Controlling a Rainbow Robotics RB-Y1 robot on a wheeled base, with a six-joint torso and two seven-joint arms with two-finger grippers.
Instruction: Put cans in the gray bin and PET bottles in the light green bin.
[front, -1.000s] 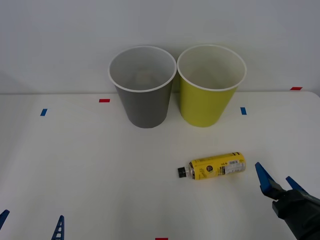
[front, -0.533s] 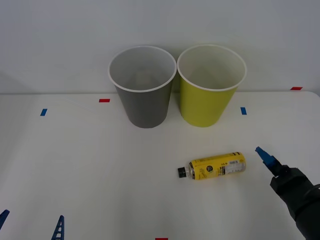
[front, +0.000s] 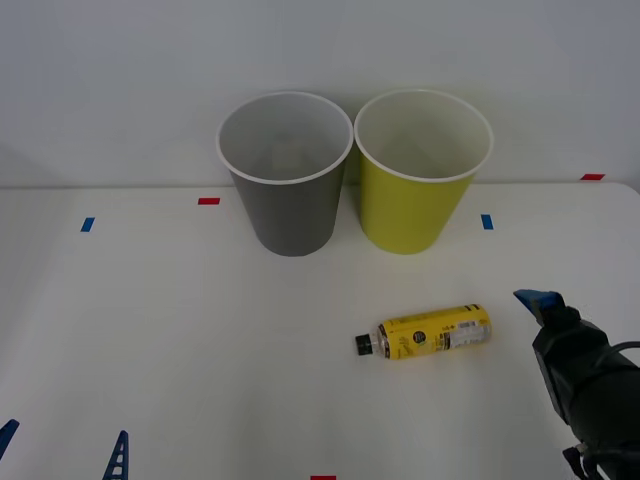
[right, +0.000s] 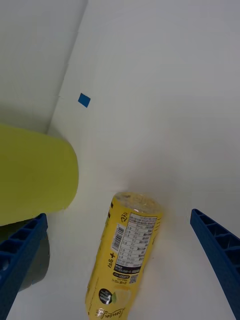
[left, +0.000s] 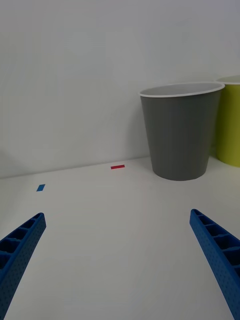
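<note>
We see a white table (front: 180, 330) running back to a plain pale wall (front: 120, 80), with small red tape marks (front: 208, 201) and blue tape marks (front: 87, 224) stuck along its far part. The gray bin (front: 287, 172) and the light green bin (front: 422, 168) stand upright side by side near the wall, gray on the left, nearly touching. The PET bottle (front: 430, 332) lies on its side in front of the green bin, black cap pointing left. Our right gripper (right: 120, 270) sits just right of the bottle's base, its blue fingers (right: 220, 250) spread wide above and to the right of the bottle without touching it. Our left gripper (left: 117, 260) waits above the near left edge of the table, fingers likewise wide apart and empty, facing the gray bin.
</note>
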